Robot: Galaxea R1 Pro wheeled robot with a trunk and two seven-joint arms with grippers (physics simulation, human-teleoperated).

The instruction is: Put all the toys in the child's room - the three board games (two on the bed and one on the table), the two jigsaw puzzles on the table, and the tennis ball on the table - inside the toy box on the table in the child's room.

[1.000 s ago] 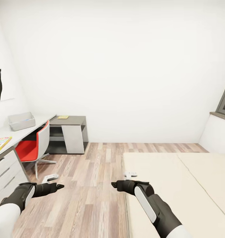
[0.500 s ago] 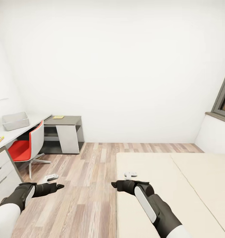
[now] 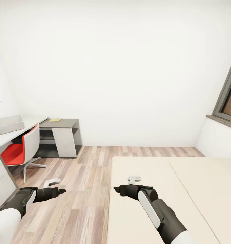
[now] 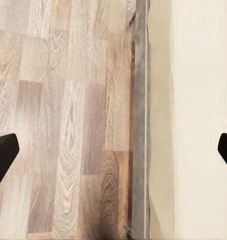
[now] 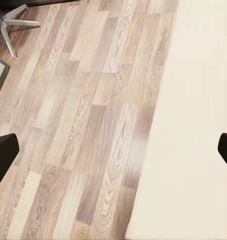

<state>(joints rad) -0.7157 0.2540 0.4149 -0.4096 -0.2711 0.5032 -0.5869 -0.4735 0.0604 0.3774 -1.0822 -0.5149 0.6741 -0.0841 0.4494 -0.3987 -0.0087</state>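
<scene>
Both grippers are riding empty with their jaws spread wide: in each wrist view the two dark fingertips are sitting at opposite edges with nothing between them. In the head view the left gripper (image 3: 57, 192) is hanging over the floor (image 3: 88, 189) and the right gripper (image 3: 121, 189) is hanging just over the left edge of the bed (image 3: 183, 189), both held low and forward.

The robot is probably on its way to fetch the two board games said to be on the bed; none of them is showing on the stretch of mattress in sight, so the step in hand is looking and turning. Doing it well likely means swinging the view further along the bed until the games come in, keeping the arms tucked so they are not brushing the frame, and stopping the base close enough to the bed edge to reach.

The toy box (image 3: 8, 123) is sitting on the table (image 3: 23, 130) at the far left, well apart from both grippers. A red chair (image 3: 22, 149) is standing against the table, and a small yellow thing is lying on the lower dark-grey section (image 3: 59, 122), too small to name.

The mattress is plain beige and flat. The floor is wood plank, the walls are white, and a dark-framed window (image 3: 229, 98) is showing at the right.
</scene>
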